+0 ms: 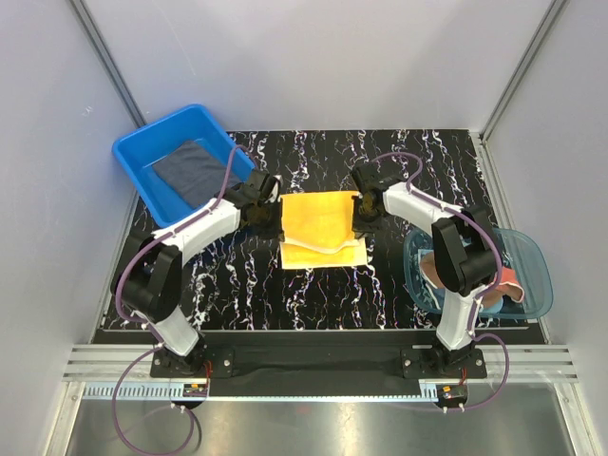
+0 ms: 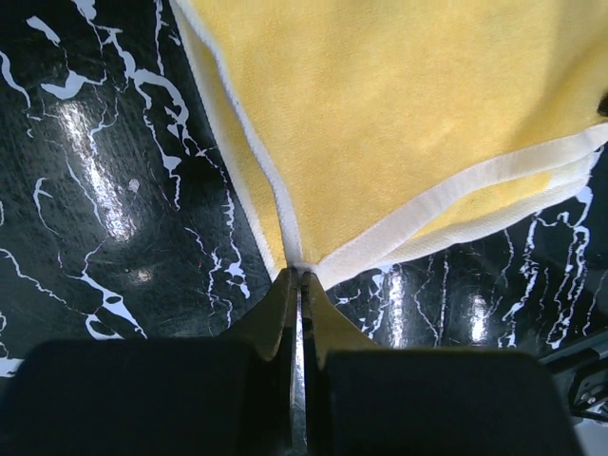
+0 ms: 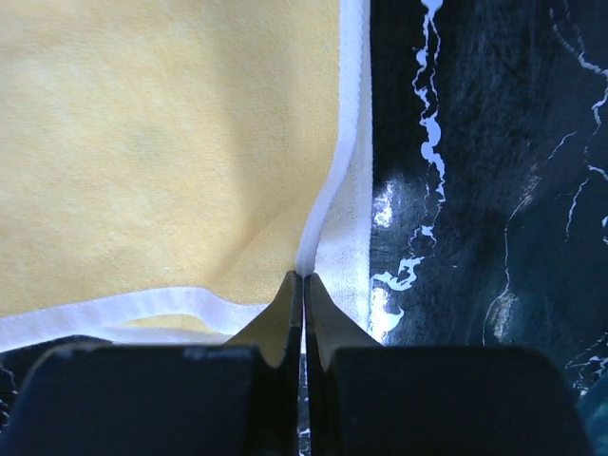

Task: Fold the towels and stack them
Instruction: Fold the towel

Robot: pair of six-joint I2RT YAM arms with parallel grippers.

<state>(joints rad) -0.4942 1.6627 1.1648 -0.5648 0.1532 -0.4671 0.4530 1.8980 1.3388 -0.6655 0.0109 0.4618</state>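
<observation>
Left hand (image 2: pixel 296 277): pressed together, pinching a white-hemmed corner of the yellow towel (image 2: pixel 408 104). The cloth fans out straight ahead of the fingers.
Right hand (image 3: pixel 302 277): same deal, clamped tight on the opposite corner. The hem bends right into the pinch.
Held edge: it runs between the two hands, left-right across the desk (image 1: pixel 313 299), and sags a bit in the middle.
Where the yellow towel is: middle of the desk, between the arms and doubled over. In the top view a strip of the bottom layer pokes out on the side toward the arm bases.
Which hand is nearer: neither, really. Each has its own corner, left one on the left side, right one on the right.
Long axis: the doubled towel looks only slightly wider than deep, so I'd call it left-right, parallel to the line between the hands. Its sides sit pretty square to the desk edges.
Next move, my guess: both hands have to travel together at the same pace so the held edge lands parallel on the bottom layer's edge. If one lags, the fold goes crooked.
Other towels: a dark towel (image 1: pixel 190 169) lies in the blue tub (image 1: pixel 157 128) far left. A brownish towel (image 1: pixel 503 285) sits in the teal bowl (image 1: pixel 541 261) on the right, partly hidden by the right arm.
</observation>
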